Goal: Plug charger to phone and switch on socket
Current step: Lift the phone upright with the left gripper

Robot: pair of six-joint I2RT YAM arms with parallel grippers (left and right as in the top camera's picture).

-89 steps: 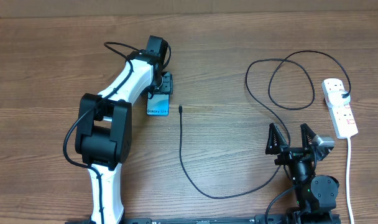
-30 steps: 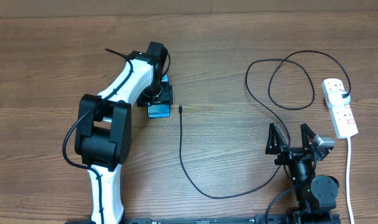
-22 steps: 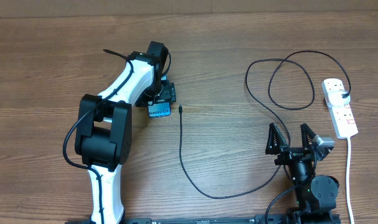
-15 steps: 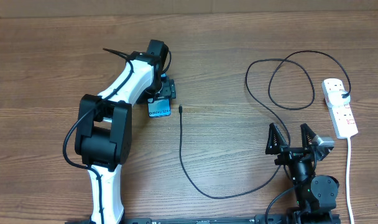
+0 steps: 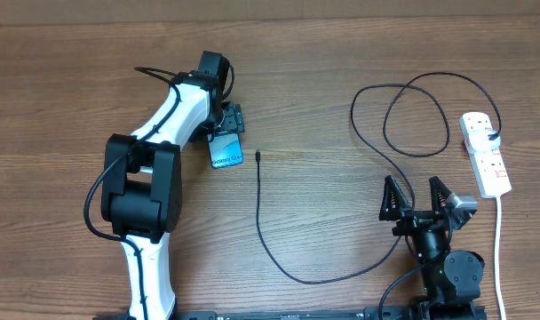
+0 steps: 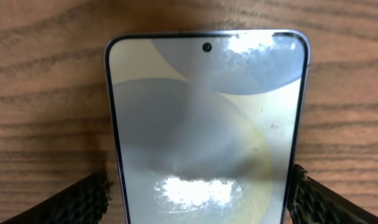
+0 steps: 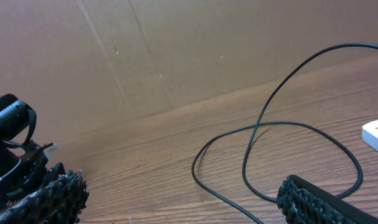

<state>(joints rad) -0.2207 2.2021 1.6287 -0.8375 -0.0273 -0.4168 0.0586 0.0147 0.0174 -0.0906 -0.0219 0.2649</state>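
Item: left gripper (image 5: pixel 228 118). Fingers (image 6: pixel 83 199) stood apart, astride the phone (image 6: pixel 201 124); a gap showed at one side and nothing was clamped.

Item: phone. It lay flat on the table (image 5: pixel 341 80), screen up. Dark lettering near the robot-side end appeared to read "Galaxy". The long axis ran far-to-near, slightly tilted. The punch-hole end pointed away from the fingers.

Item: charger (image 5: pixel 258 213). Its connector tip lay just right of the phone, not touching. The cable looped right to the socket (image 5: pixel 485 153).

Item: right gripper (image 5: pixel 418 197). Fingers (image 7: pixel 58 193) were spread wide and held nothing.
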